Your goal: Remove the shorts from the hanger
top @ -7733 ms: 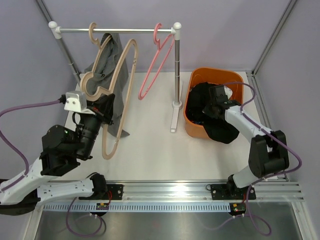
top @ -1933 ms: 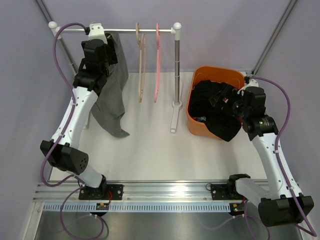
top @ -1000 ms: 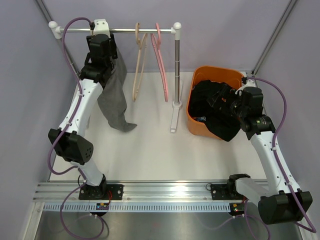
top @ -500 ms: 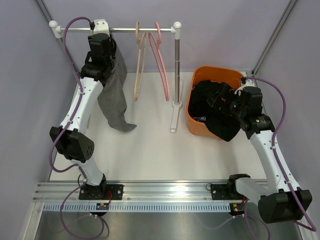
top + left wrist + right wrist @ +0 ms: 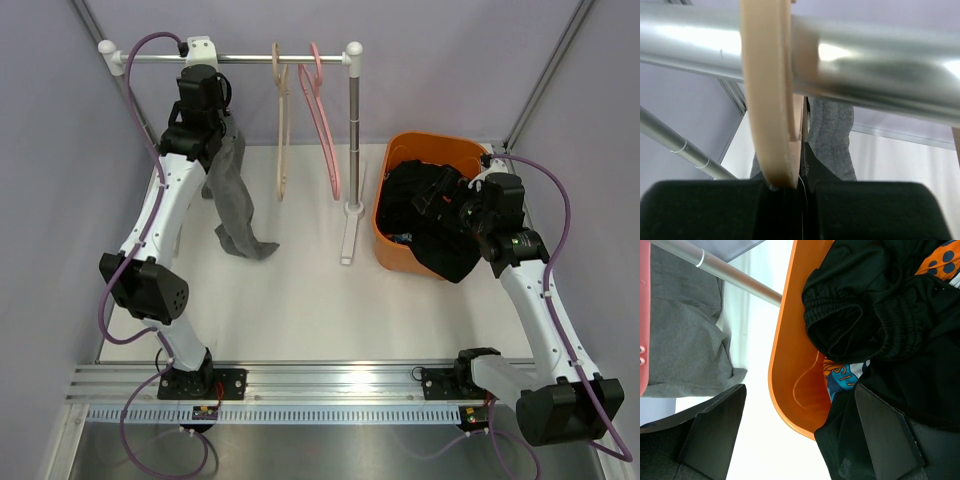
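At 11 o'clock the left tool (image 5: 203,88) sits closed against the rail (image 5: 250,60). The grey shorts (image 5: 228,185) hang from it, their lower end crumpled on the bench (image 5: 300,300). 2 hangers hang at 12 o'clock, a beige hanger (image 5: 281,140) and a pink hanger (image 5: 325,130). At 2 o'clock the orange basket (image 5: 425,143) holds the black shorts (image 5: 425,225), which spill over its near rim. The right tool (image 5: 468,195) hovers over them.

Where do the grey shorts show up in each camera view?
Top external: grey shorts hang upper left, below the rail.
Left wrist: shorts at centre, behind the rail and beige hanger hook.
Right wrist: shorts at left, beyond the orange bin.
Shared landmark: the silver rack.
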{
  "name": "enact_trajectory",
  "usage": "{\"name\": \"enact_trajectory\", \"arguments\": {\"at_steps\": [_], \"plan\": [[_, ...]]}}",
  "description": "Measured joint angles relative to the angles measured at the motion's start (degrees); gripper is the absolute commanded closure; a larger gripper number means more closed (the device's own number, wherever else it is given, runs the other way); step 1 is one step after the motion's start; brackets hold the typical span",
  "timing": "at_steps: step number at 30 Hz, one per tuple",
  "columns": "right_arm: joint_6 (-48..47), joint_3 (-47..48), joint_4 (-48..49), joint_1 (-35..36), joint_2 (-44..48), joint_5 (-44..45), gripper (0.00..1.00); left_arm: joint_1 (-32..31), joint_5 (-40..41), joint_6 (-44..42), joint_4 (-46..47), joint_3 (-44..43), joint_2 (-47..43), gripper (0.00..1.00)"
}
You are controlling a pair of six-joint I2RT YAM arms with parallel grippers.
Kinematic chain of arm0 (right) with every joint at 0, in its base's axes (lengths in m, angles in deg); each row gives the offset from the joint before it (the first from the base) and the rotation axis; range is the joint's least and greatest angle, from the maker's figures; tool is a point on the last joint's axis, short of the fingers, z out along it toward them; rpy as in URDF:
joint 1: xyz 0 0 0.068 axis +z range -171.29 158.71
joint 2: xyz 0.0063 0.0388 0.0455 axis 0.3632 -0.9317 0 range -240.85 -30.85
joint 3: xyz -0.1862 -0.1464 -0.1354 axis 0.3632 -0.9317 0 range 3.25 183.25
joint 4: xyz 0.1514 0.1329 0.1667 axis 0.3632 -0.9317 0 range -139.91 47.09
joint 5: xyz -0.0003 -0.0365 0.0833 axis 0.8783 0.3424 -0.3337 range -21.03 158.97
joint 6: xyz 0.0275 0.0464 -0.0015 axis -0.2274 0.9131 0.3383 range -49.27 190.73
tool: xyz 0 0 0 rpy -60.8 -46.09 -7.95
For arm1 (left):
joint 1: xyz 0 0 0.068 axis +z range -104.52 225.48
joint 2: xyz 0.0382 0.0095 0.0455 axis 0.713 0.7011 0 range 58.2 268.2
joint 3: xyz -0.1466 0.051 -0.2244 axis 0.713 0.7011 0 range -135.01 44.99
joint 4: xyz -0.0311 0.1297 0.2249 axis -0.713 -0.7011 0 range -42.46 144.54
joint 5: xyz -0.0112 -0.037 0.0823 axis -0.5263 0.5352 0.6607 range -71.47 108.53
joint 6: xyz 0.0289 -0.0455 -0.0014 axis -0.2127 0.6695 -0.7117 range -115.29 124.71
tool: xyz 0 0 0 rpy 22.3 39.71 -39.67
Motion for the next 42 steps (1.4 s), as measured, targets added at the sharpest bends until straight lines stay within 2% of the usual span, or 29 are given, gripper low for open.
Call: {"name": "enact_trajectory", "arguments": {"at_steps": [8, 16, 26, 33, 37, 42], "plan": [[0.0, 0.0, 0.3, 0.0, 0.0, 0.0, 0.01, 0.0, -3.5, -0.6, -0.3, 0.0, -1.4, 1.0], [0.0, 0.0, 0.4, 0.0, 0.0, 0.0, 0.0, 0.0, -5.6, 0.4, -4.3, 0.1, -6.6, 1.0], [0.0, 0.0, 0.4, 0.0, 0.0, -0.1, 0.01, 0.0, -8.6, 4.9, -9.0, 5.8, -14.9, 1.0], [0.0, 0.0, 0.3, 0.0, 0.3, -0.1, 0.01, -1.9, -11.2, 8.4, -15.3, 14.0, -19.6, 1.0], [0.0, -0.2, 0.3, 0.0, 1.0, -0.2, 0.0, -6.5, -10.9, 9.0, -19.7, 20.4, -23.7, 1.0], [0.0, -0.3, -0.4, 0.0, 2.6, -1.9, 0.0, -12.9, -11.6, 11.0, -22.8, 31.8, -33.2, 1.0]]}}
